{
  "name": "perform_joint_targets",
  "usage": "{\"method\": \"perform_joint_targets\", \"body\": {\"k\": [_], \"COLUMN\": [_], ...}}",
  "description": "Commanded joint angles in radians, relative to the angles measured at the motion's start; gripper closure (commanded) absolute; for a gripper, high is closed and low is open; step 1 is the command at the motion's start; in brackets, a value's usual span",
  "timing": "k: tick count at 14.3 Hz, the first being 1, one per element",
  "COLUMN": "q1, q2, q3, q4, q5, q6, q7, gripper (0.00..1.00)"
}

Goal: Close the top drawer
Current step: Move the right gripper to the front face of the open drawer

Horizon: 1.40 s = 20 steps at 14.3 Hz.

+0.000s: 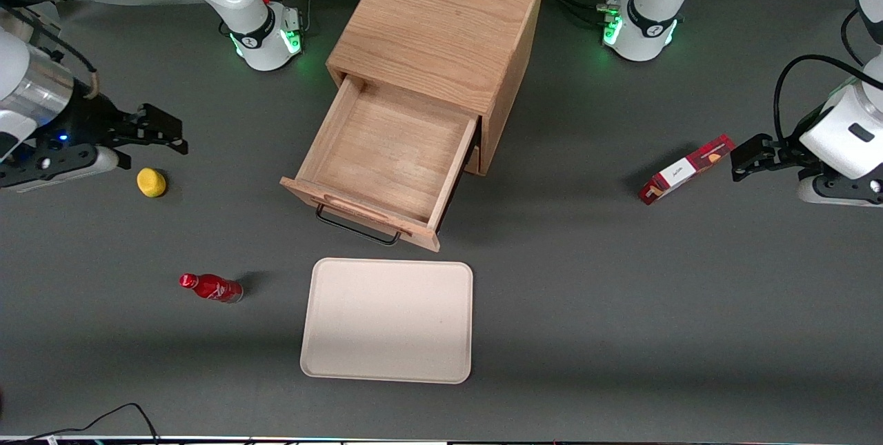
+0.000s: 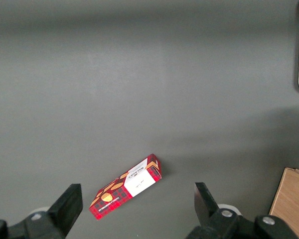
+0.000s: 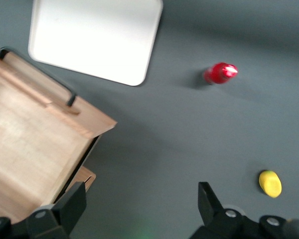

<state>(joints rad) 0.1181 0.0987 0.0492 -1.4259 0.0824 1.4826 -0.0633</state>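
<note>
Hovering spread wide and holding nothing, my gripper hangs above bare table near the lemon, well apart from the top drawer, which is pulled far out of its cabinet. From my wrist, that drawer's side edge has open table beside it, its front lip near the tray.

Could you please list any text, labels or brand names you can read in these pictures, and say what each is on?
None is legible.
Red plaid box: print on its white label, too small to read.
Red bottle: white marking, unreadable.
Top drawer, tray: no text.
Gripper, open, above the table: no text.
</note>
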Motion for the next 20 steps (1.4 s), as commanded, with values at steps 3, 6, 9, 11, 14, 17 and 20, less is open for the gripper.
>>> {"method": "perform_joint_targets", "body": {"k": [3, 6, 9, 11, 14, 17, 20], "q1": [-0.001, 0.020, 0.034, 0.037, 0.057, 0.063, 0.063], "q2": [0.199, 0.286, 0.369, 0.413, 0.481, 0.515, 0.538], "q3": [0.080, 0.106, 0.100, 0.097, 0.104, 0.110, 0.110], "q4": [0.290, 0.392, 0.487, 0.522, 0.550, 0.552, 0.550], "q5": [0.013, 0.007, 0.004, -0.006, -0.047, -0.043, -0.029], "q6": [-0.119, -0.119, -0.119, -0.114, -0.107, -0.090, -0.073], "q7": [-0.217, -0.300, -0.476, -0.619, -0.733, -0.737, -0.736], "gripper": [0.00, 0.00, 0.00, 0.00, 0.00, 0.00, 0.00]}}
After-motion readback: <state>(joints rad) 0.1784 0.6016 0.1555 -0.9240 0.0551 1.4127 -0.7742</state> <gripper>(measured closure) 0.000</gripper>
